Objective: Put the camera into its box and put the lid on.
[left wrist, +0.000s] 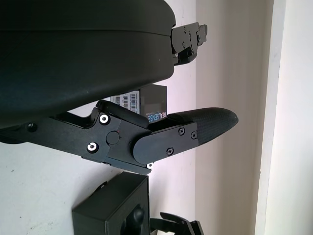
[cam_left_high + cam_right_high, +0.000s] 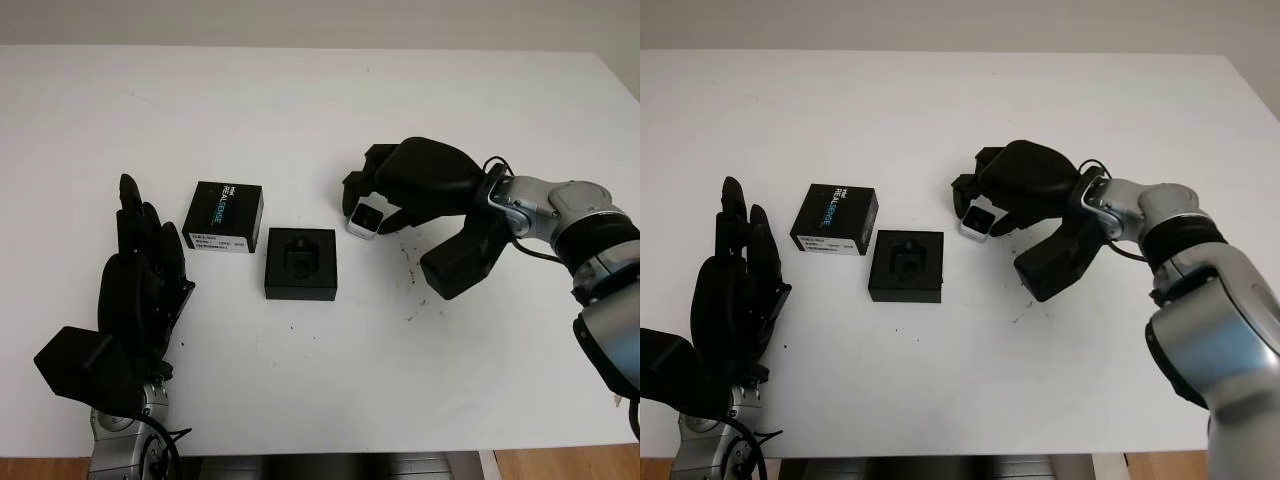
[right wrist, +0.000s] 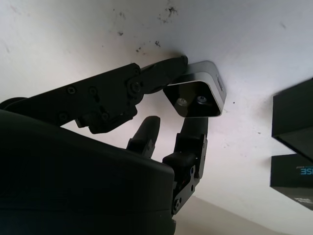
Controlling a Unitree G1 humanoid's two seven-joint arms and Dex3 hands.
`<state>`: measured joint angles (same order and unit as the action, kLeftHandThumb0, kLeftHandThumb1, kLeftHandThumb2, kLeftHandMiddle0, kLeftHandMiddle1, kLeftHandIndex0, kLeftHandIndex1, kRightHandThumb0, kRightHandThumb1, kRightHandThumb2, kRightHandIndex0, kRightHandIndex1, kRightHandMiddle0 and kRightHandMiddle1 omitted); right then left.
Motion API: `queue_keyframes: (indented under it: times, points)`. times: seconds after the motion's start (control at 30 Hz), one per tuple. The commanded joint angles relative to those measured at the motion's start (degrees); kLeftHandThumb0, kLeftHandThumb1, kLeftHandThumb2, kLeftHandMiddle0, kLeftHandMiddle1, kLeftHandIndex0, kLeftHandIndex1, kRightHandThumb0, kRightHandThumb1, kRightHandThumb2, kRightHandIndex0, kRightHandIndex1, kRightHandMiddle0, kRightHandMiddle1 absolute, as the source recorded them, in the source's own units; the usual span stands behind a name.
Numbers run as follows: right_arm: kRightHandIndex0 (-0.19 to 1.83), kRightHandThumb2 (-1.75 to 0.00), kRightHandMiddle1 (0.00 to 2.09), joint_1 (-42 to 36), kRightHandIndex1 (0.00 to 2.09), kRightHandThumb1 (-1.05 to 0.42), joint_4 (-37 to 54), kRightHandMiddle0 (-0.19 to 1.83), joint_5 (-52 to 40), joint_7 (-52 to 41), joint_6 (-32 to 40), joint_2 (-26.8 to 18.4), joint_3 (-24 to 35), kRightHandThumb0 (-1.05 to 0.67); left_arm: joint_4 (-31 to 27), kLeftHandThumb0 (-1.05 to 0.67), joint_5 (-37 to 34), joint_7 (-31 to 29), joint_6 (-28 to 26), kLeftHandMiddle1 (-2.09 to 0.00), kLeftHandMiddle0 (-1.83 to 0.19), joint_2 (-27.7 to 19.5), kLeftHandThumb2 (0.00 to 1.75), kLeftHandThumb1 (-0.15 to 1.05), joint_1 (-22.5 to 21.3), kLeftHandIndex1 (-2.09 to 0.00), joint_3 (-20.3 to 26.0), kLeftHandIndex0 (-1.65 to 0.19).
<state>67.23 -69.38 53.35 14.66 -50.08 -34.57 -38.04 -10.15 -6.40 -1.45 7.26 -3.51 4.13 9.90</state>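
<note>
Fingers (image 3: 195, 134) of the right hand (image 2: 420, 185) curled tight around the small silver camera (image 2: 366, 216), pinching it from both sides. Held just over the white table (image 2: 300, 100), a bit to the right of the open black box (image 2: 301, 263) and apart from it. Seen from the right wrist with a dark face and two little round lenses showing on the camera (image 3: 198, 98), one finger on its far side and two more below it. Cannot tell if the camera touches the table or hangs just above it.

Sitting flat near the middle of the table, the open box, with a dark shaped hollow inside and nothing in it. Just to its left, close by but not touching, the black lid (image 2: 224, 217), lying flat with white and blue letters on top and a white label on its near side. Seen again from the left wrist: the lid (image 1: 151, 105) behind a finger, the box (image 1: 115, 208) closer.

Down at the near left of the table, the left hand (image 2: 140, 290), open, holding nothing, pointing away, its fingers right beside the lid's left side.

Some small dark specks (image 2: 415, 265) on the table under the right arm.
</note>
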Motion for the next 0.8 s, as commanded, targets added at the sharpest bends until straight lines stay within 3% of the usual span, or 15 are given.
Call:
queue_keyframes:
  times: [0.0,0.33,0.77]
  points:
    - [0.18,-0.05,1.3,-1.0,0.9,-0.95,-0.9,0.47,-2.5,-2.9,-0.5,-0.2,1.4,-0.38,-0.1,-0.67,0.1,0.0,-0.2,0.0,0.19,-0.1,0.68,1.05,-0.3,0.0,-0.2,0.19]
    - [0.15,-0.05,1.51,-2.9,0.74,-0.95,-0.6,0.4,-12.4,-16.0,1.7,0.9,7.1,-0.39,0.0,-0.66,-0.1,0.0,-0.5,0.0,0.19,0.1,0.68,1.05,-0.4,0.0,-0.3,0.19]
    - [0.15,-0.06,1.66,-5.9,0.62,-0.98,-0.5,0.34,-21.7,-26.0,4.7,2.9,13.6,-0.4,-0.5,-0.66,0.1,0.3,-1.3,0.0,0.19,-0.1,0.69,1.05,-0.1,0.0,-0.6,0.19]
